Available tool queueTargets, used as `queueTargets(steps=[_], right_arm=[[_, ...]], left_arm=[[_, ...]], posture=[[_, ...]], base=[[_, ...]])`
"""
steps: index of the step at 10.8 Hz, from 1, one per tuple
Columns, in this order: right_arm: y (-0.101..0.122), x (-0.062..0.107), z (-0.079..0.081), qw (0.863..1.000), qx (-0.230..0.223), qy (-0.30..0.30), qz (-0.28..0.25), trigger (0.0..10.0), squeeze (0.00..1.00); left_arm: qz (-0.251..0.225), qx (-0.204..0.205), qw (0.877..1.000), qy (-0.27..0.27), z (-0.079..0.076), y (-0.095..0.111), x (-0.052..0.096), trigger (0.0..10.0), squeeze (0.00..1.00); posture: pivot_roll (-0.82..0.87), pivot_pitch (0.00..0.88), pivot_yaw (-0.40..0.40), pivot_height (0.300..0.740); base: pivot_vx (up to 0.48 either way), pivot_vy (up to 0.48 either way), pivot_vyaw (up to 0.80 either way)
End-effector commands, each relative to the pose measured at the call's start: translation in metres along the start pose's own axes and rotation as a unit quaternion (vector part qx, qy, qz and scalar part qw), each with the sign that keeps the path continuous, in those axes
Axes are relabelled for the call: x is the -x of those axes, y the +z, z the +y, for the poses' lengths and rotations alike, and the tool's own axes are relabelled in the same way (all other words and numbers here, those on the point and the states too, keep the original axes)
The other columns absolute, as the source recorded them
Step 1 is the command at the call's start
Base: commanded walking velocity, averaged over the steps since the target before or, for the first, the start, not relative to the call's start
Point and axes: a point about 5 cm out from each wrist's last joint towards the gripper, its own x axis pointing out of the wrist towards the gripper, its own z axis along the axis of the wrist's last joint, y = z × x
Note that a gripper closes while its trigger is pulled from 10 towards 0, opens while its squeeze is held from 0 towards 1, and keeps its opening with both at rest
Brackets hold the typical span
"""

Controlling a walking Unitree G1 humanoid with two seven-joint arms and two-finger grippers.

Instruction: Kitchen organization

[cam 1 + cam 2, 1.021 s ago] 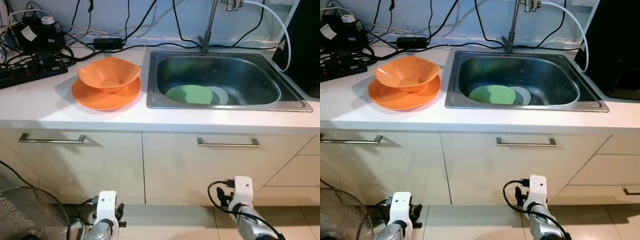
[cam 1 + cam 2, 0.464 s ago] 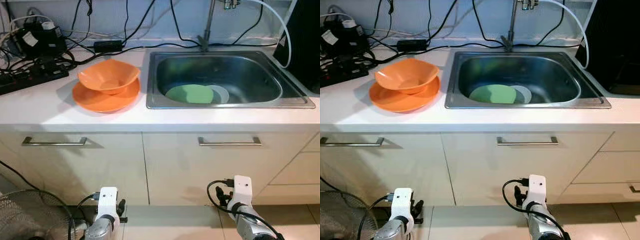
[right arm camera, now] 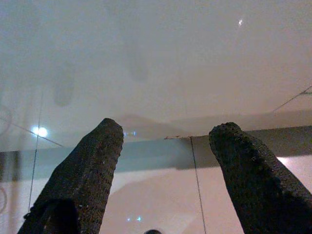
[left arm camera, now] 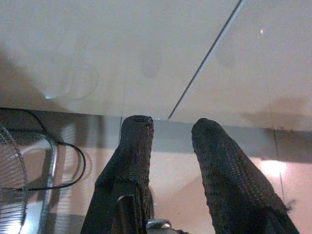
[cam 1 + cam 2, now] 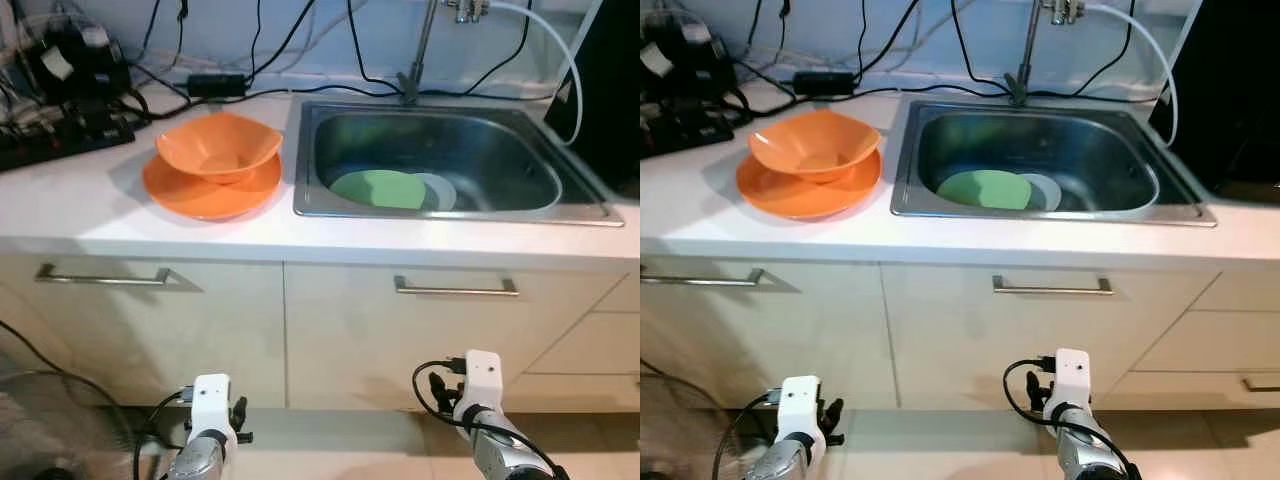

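Approach step, seemingly: left pincer (image 4: 170, 141) and right pincer (image 3: 165, 146) spread, empty, low by cabinets. Orange bowl (image 5: 218, 146) on orange plate (image 5: 205, 195) atop white surface (image 5: 90, 205); round green plate (image 5: 378, 188) in steel sink (image 5: 450, 212). Next: raise an arm.

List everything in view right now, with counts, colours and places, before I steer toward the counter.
Bowl: one, orange, on the orange plate.
Plate: one, orange, on the counter left of the sink.
Green plate: one, in the sink basin.
White dish: one, partly under the green plate.
Sink: one, steel, set in the counter.
Faucet: one, metal, behind the sink.
Cables: several, black, back left of the counter.
Cabinet handles: three, metal, below the counter.
Left end effector: black, open, hanging low.
Right end effector: black, open, hanging low.
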Motion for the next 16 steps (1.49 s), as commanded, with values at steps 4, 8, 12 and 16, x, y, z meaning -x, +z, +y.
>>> queueTargets(steps=[4, 8, 12, 16], right_arm=[[0.022, -0.005, 0.003, 0.999, 0.008, 0.004, -0.044, 10.0, 0.0], [0.045, -0.003, -0.008, 0.993, 0.002, -0.015, -0.119, 10.0, 0.0], [0.041, 0.0, -0.011, 0.992, 0.004, -0.018, -0.128, 10.0, 0.0], [0.068, 0.021, -0.033, 0.964, 0.017, -0.033, -0.265, 10.0, 0.0]], left_arm=[[-0.03, -0.007, 0.999, 0.033, 0.012, 0.004, 0.002, 10.0, 0.0], [-0.101, -0.176, 0.965, 0.168, 0.063, 0.03, 0.012, 10.0, 0.0], [-0.147, -0.107, 0.972, 0.15, 0.065, 0.036, 0.016, 10.0, 0.0], [-0.334, -0.097, 0.933, 0.097, 0.031, 0.082, 0.047, 10.0, 0.0]], posture=[[0.19, 0.0, -0.046, 0.74], [0.2, 0.0, -0.029, 0.74], [0.22, 0.0, -0.024, 0.74], [0.21, 0.0, -0.026, 0.74]], base=[[0.0, 0.0, 0.0], [0.0, 0.0, 0.0], [0.0, 0.0, 0.0], [0.0, 0.0, 0.0]])
